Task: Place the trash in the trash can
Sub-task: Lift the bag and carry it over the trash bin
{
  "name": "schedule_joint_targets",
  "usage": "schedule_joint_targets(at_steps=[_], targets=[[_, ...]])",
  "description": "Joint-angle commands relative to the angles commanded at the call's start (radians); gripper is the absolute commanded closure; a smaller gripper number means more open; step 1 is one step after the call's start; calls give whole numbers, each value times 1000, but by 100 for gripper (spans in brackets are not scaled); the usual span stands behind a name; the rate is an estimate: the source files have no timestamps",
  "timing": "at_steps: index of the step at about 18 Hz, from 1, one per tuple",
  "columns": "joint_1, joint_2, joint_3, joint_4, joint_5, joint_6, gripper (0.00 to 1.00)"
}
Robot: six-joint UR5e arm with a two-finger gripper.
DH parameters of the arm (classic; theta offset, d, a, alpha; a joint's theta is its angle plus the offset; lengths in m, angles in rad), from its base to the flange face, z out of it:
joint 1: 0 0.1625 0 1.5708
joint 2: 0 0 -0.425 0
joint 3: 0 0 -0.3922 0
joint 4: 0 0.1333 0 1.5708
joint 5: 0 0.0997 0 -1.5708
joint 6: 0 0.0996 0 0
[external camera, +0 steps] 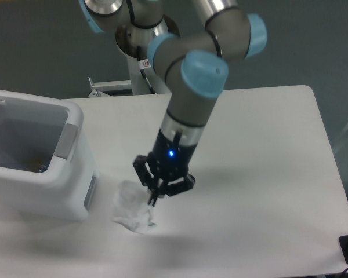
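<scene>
Hand pinching crumpled wrapper, white trash can at left, white table

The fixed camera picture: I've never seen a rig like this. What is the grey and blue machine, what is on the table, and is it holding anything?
There is one view, from a camera fixed above the front of the table, looking down at it. The grey tubes with blue caps are the jointed segments of a robot arm mounted at the table's far edge. At its end is a black two-finger gripper, the claw it picks things up with. Its fingers are closed on a crumpled clear-white plastic wrapper, which hangs from them; the picture does not settle whether it touches the table. To the left stands a boxy white trash can with its top open. Something small lies inside near its bottom, too unclear to name. The job is to drop the wrapper into that can.
</scene>
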Motion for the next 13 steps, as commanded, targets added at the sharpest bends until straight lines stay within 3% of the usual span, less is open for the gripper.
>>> schedule_joint_targets(at_steps=[4,5,10,13], targets=[[-34,97,-12,5,-75,5,100],[-72,120,-17,5,-78,8,100],[-193,161,-41,3,-80,-1,100],[-224,219,-116,8,-78,14,100]])
